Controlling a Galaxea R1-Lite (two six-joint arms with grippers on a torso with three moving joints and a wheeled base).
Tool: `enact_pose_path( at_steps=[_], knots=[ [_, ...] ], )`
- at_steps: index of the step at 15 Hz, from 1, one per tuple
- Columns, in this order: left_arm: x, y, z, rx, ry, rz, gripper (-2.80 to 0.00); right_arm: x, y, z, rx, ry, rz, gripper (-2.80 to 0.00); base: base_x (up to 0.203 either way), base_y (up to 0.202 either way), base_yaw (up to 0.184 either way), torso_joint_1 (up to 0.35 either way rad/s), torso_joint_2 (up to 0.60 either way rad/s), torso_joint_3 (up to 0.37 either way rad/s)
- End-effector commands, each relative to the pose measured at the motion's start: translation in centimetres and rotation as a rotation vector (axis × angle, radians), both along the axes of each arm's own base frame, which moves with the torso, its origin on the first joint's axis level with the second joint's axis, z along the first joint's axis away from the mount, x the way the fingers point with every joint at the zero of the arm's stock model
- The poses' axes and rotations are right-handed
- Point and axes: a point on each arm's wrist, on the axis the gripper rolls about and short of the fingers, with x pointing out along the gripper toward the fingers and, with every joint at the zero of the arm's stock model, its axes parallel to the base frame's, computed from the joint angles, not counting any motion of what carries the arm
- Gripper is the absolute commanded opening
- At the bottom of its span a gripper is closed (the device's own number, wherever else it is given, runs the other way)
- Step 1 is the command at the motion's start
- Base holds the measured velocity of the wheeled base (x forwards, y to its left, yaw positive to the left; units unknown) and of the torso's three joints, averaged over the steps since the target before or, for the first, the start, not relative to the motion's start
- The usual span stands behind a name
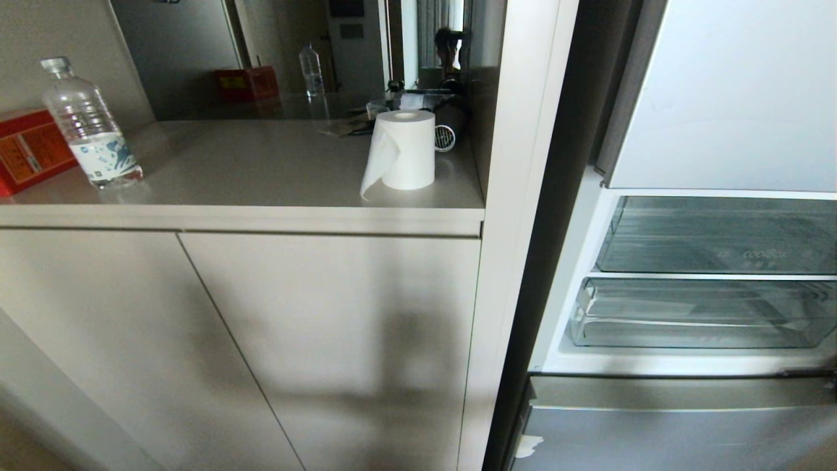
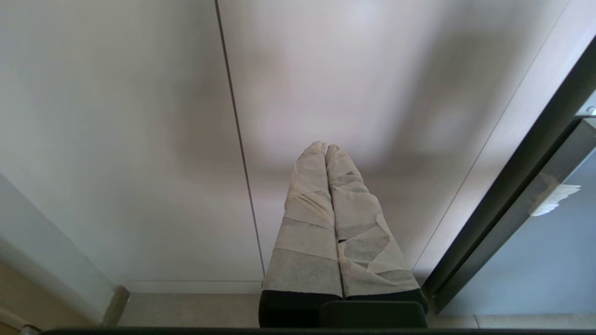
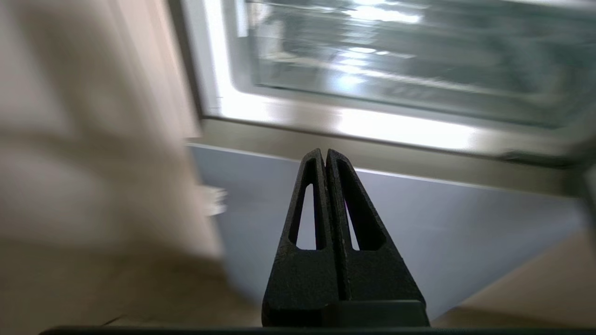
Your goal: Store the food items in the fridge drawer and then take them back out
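The fridge stands open at the right. Its fridge drawer (image 1: 700, 320), clear with a thick front lip, sits pushed in and looks empty. The right wrist view shows it blurred (image 3: 396, 60) above the grey lower fridge door (image 3: 419, 232). My right gripper (image 3: 324, 152) is shut with nothing in it and points at that grey door, below the drawer. My left gripper (image 2: 325, 148), its fingers wrapped in pale tape, is shut and empty, facing the beige cabinet doors (image 2: 372, 93). Neither arm shows in the head view. The food items are out of view.
Above the drawer sits a clear bin with lettering (image 1: 713, 239). Left of the fridge, a counter (image 1: 261, 176) carries a water bottle (image 1: 88, 124), a red box (image 1: 26, 154) and a paper roll (image 1: 402, 150). A white upright panel (image 1: 516, 196) separates the cabinet from the fridge.
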Motion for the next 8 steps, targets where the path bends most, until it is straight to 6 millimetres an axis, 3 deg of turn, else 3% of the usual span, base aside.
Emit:
enact_pose_path(
  at_steps=[1,2,3,5,8],
  knots=[
    [0.0,0.0,0.0,0.0,0.0,0.001,-2.8,3.8,0.1,2.2,0.055,0.204,0.048,-2.8,0.0,0.0,0.0,0.0,0.0,0.0],
    [0.0,0.0,0.0,0.0,0.0,0.001,-2.8,5.9,0.2,2.9,0.093,0.287,0.089,-2.8,0.0,0.0,0.0,0.0,0.0,0.0],
    [0.0,0.0,0.0,0.0,0.0,0.001,-2.8,8.1,0.3,3.2,0.122,0.357,0.125,0.0,0.0,0.0,0.0,0.0,0.0,0.0],
    [0.0,0.0,0.0,0.0,0.0,0.001,-2.8,12.9,0.7,2.8,0.163,0.464,0.196,0.0,0.0,0.0,0.0,0.0,0.0,0.0],
    [0.0,0.0,0.0,0.0,0.0,0.001,-2.8,19.2,1.9,0.6,0.178,0.531,0.26,0.0,0.0,0.0,0.0,0.0,0.0,0.0]
  ],
)
